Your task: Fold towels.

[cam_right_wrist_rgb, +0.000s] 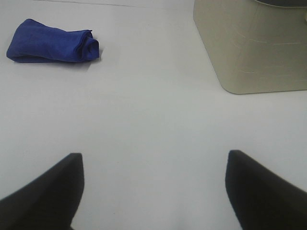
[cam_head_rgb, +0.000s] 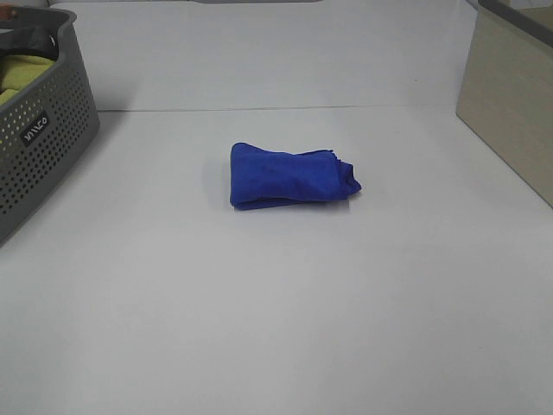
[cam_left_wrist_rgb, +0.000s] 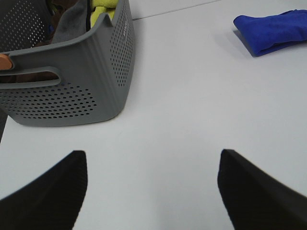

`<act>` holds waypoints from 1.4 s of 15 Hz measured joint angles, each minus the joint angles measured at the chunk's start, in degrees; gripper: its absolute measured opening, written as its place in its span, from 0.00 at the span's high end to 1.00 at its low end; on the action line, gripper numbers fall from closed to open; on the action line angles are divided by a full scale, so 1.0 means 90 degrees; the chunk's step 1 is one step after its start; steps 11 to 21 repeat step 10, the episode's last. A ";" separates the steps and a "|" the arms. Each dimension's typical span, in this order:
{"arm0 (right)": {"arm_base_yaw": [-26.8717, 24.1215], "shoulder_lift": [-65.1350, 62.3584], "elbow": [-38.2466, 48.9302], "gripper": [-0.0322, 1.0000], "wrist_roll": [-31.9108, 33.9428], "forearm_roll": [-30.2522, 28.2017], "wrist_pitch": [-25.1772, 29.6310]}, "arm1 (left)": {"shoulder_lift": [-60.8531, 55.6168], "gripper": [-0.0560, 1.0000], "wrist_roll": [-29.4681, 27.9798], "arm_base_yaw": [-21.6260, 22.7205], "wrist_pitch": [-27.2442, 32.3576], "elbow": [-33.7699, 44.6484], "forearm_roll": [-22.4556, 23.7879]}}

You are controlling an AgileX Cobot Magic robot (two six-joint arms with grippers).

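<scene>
Grey basket [cam_head_rgb: 39, 130] and beige bin [cam_head_rgb: 510, 95] cut by frame edges; basket contents mostly hidden

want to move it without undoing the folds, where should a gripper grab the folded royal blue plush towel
Probably the rounded folded edge of the royal blue plush towel, at its end nearer the grey perforated basket. That end is one smooth fold; the opposite end shows loose stacked layers. Both grippers are open and away.

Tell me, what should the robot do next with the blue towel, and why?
Probably nothing more than a check: the blue towel already lies folded on the table, and both the left pincer and right pincer are open and well apart from it.
</scene>
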 joint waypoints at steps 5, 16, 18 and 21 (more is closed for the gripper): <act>0.0000 0.0000 0.0000 0.23 0.0000 0.0000 0.0000 | 0.0000 0.26 0.0000 0.0000 0.0000 0.0000 0.0006; 0.0000 0.0000 0.0000 0.23 0.0000 0.0000 0.0000 | 0.0000 0.26 0.0000 0.0000 0.0000 0.0000 0.0013; 0.0000 0.0000 0.0000 0.23 0.0000 0.0000 0.0000 | 0.0000 0.26 0.0000 0.0000 0.0000 0.0000 0.0013; 0.0000 0.0000 0.0000 0.23 0.0000 0.0000 0.0000 | 0.0000 0.26 0.0000 0.0000 0.0000 0.0000 0.0013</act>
